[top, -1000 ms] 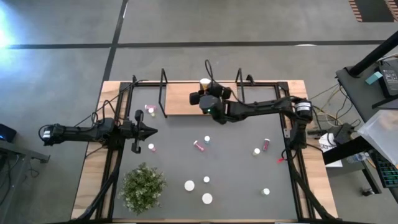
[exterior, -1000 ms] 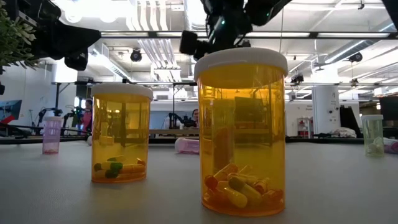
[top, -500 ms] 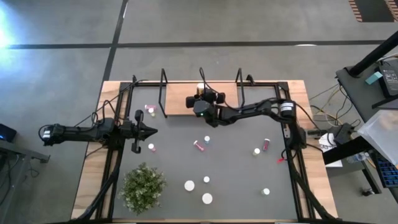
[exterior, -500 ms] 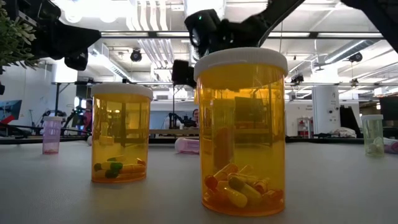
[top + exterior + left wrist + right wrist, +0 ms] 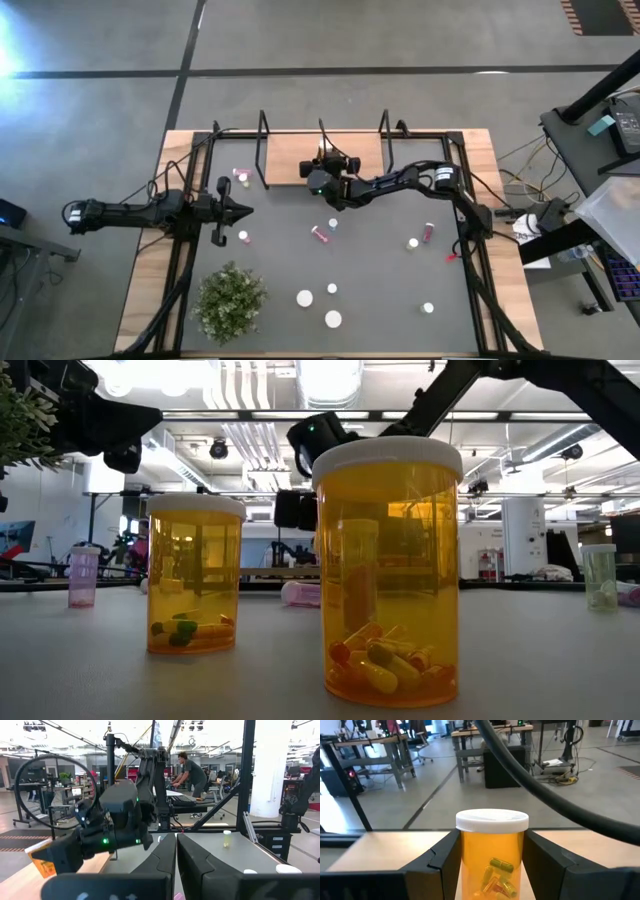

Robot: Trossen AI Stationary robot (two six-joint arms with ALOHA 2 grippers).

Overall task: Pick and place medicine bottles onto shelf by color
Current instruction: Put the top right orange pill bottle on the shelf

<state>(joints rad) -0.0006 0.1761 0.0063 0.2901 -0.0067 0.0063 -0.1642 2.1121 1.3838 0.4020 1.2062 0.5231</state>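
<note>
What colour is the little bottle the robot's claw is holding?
Orange with a white cap: the bottle in the right gripper shows best in the right wrist view.

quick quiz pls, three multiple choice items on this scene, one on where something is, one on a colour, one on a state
1. Where is the right claw?
A. over the wooden shelf
B. beside the potted plant
C. off the table

2. What colour is the bottle between the right claw's fingers?
A. pink
B. orange
C. purple

3. How is the left claw?
A. open around a bottle
B. shut on a cap
C. shut, holding nothing

Answers:
1 A: in the high view the right claw sits over the shelf, far from the potted plant.
2 B: the right wrist view shows an orange bottle with a white cap between the fingers.
3 C: the left wrist view shows the left claw pressed together with nothing between.
</note>
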